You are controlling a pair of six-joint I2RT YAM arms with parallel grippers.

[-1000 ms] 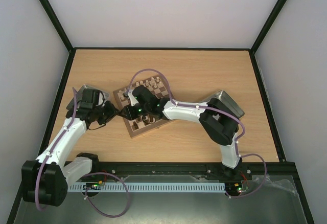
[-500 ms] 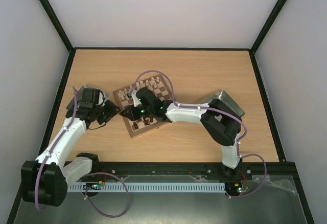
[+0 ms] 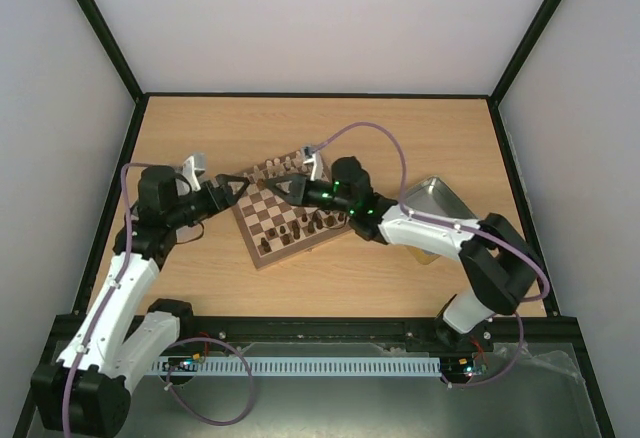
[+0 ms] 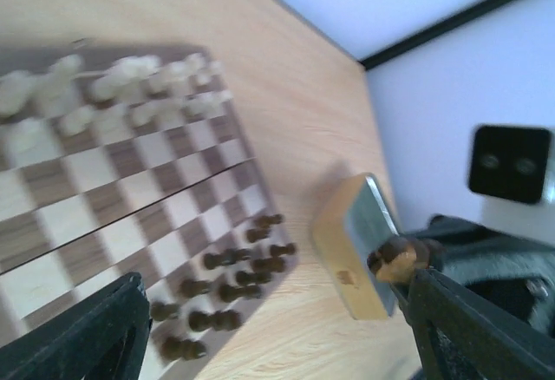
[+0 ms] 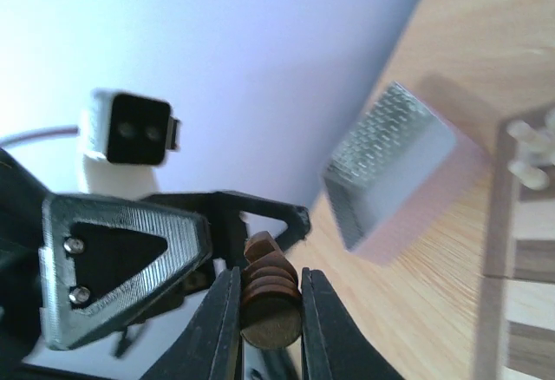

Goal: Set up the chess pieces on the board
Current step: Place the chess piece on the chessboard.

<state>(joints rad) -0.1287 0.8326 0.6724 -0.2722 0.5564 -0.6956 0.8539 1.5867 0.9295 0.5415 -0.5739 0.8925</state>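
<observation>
The board [image 3: 272, 220] lies skewed at mid-table. Cream chess pieces [image 3: 283, 166] line its far edge and dark brown ones [image 3: 306, 224] cluster on its near right squares. Above the board's far left corner the two grippers meet tip to tip. My right gripper [image 5: 270, 304] is shut on a dark brown piece [image 5: 270, 315], whose round base faces the camera. That same piece [image 4: 397, 260] shows beside the right-hand finger of my left gripper [image 4: 277, 345]. The left gripper's jaws stand wide open with nothing between them. From above, the left gripper [image 3: 237, 191] points right and the right gripper [image 3: 284, 186] points left.
A silver metal tray [image 3: 443, 201] sits right of the board, partly under the right arm. In the right wrist view another metal tray [image 5: 390, 159] rests on the table beyond the left gripper. Dark frame posts and pale walls close the table on three sides.
Both grippers have left the board's left corner and now meet higher up and farther back. The left gripper went from shut to wide open. The right one has the dark piece.
</observation>
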